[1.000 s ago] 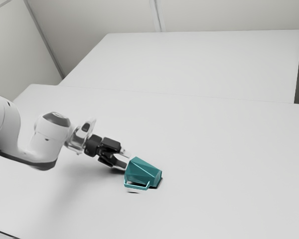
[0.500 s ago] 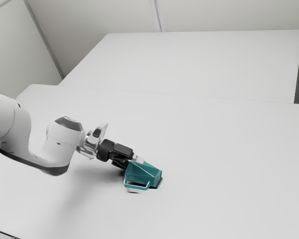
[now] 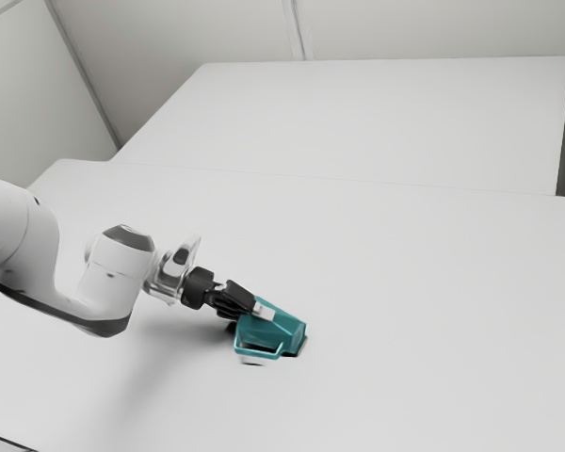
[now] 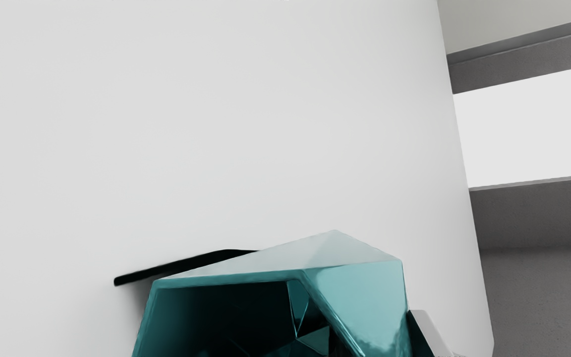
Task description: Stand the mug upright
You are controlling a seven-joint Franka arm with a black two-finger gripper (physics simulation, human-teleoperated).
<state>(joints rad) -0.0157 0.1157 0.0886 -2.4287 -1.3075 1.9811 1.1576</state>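
The teal faceted mug (image 3: 275,334) lies on its side on the white table, its mouth toward my hand, its base toward the exterior view's right and its handle toward the near side. My gripper (image 3: 257,312) is at the mouth end, shut on the mug's wall. In the wrist view the open mouth of the mug (image 4: 360,297) faces the camera. There my gripper (image 4: 382,339) has one fingertip (image 4: 431,329) against the outside of the wall; the other finger is mostly hidden at the mouth.
The white tabletop (image 3: 405,282) extends around the mug, with another white surface (image 3: 377,113) behind it. A table edge (image 4: 471,208) runs beyond the mug in the wrist view, with grey structure past it.
My hand has moved toward the exterior view's right up to the mug, and since half a second ago its fingers have come together on the wall. The mug has not visibly moved.
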